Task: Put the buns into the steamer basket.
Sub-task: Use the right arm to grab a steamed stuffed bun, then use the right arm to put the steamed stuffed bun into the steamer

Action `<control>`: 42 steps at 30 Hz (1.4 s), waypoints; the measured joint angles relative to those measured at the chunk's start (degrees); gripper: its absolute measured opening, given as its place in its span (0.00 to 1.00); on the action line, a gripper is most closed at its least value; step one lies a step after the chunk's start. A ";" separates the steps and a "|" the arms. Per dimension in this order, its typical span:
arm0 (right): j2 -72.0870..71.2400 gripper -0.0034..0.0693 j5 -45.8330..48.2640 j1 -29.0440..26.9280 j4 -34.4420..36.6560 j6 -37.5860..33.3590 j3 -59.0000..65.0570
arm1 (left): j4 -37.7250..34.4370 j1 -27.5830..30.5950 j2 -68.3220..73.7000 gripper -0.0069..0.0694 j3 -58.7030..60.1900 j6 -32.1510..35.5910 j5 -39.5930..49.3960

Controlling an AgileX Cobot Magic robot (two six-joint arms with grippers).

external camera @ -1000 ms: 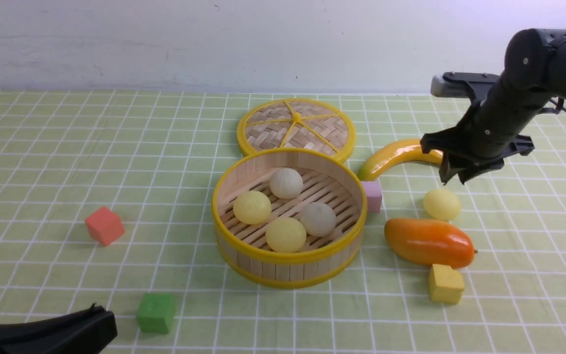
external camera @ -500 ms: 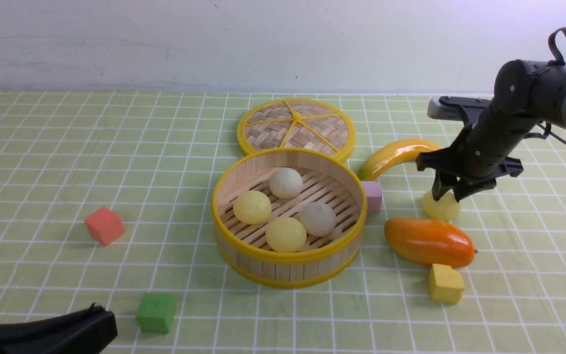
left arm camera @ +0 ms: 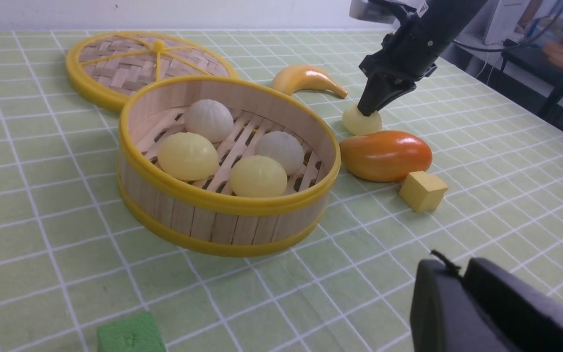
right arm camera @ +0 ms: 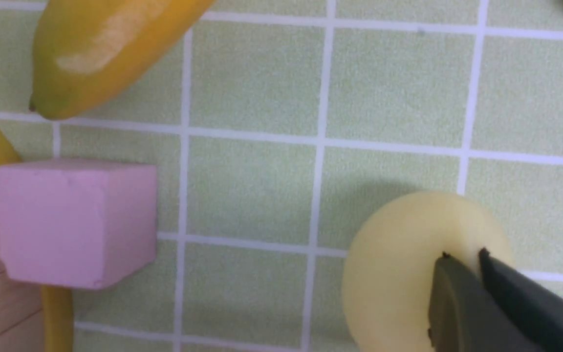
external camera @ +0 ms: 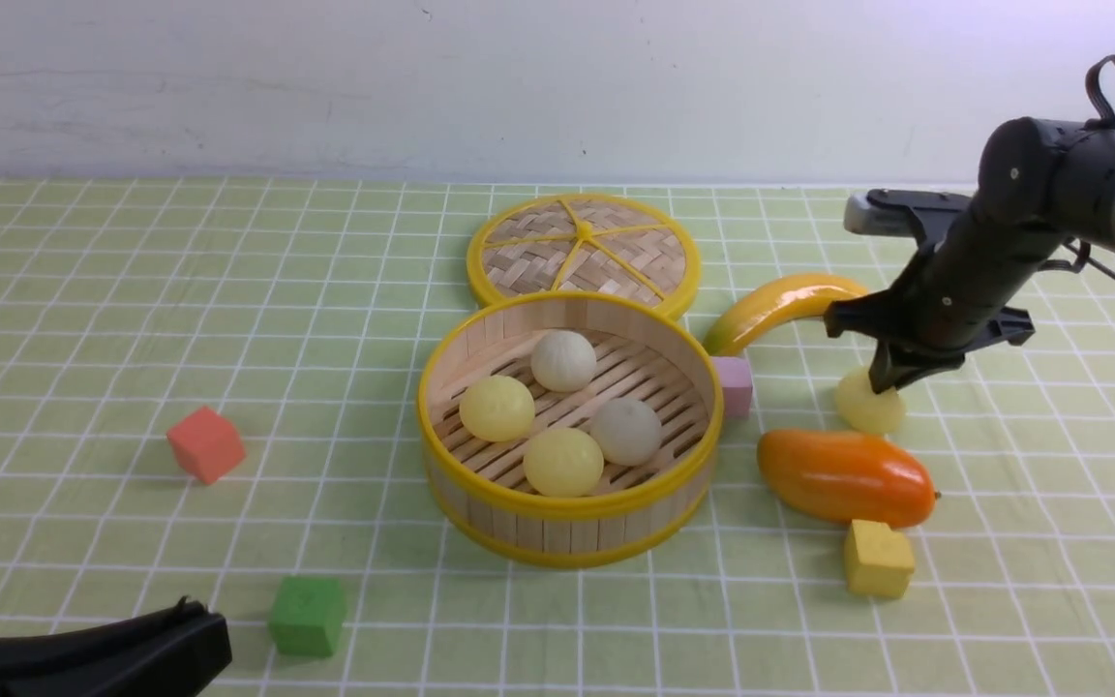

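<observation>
The steamer basket (external camera: 567, 503) stands mid-table and holds two pale yellow buns (external camera: 497, 408) (external camera: 562, 462) and two off-white pleated buns (external camera: 563, 360) (external camera: 625, 431). It also shows in the left wrist view (left arm camera: 223, 203). The last pale yellow bun (external camera: 867, 409) lies on the cloth to the basket's right, between banana and mango. My right gripper (external camera: 882, 382) points down onto it and is shut, pinching its top (right arm camera: 394, 274); the bun rests on the cloth. My left gripper (external camera: 195, 612) is shut and empty at the near left edge.
The flat woven lid (external camera: 584, 250) lies behind the basket. A banana (external camera: 780, 305), a mango (external camera: 845, 476), a pink cube (external camera: 735, 385) and a yellow cube (external camera: 877, 559) surround the loose bun. A red cube (external camera: 206, 444) and a green cube (external camera: 307, 616) lie at the left.
My right gripper came down from above the loose bun, straddled it with open fingers, then closed on its top. The left arm has not moved.
</observation>
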 joint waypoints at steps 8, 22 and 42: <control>-9.90 0.05 2.74 3.46 9.54 -6.46 0.00 | 0.00 0.00 0.00 0.18 0.00 0.00 0.00; -4.12 0.07 -11.98 14.84 16.77 -11.72 -0.06 | 0.00 0.00 0.00 0.20 0.00 0.00 0.00; -5.79 0.63 -5.88 14.70 15.14 -9.56 0.05 | 0.00 0.00 0.00 0.22 0.00 0.00 0.00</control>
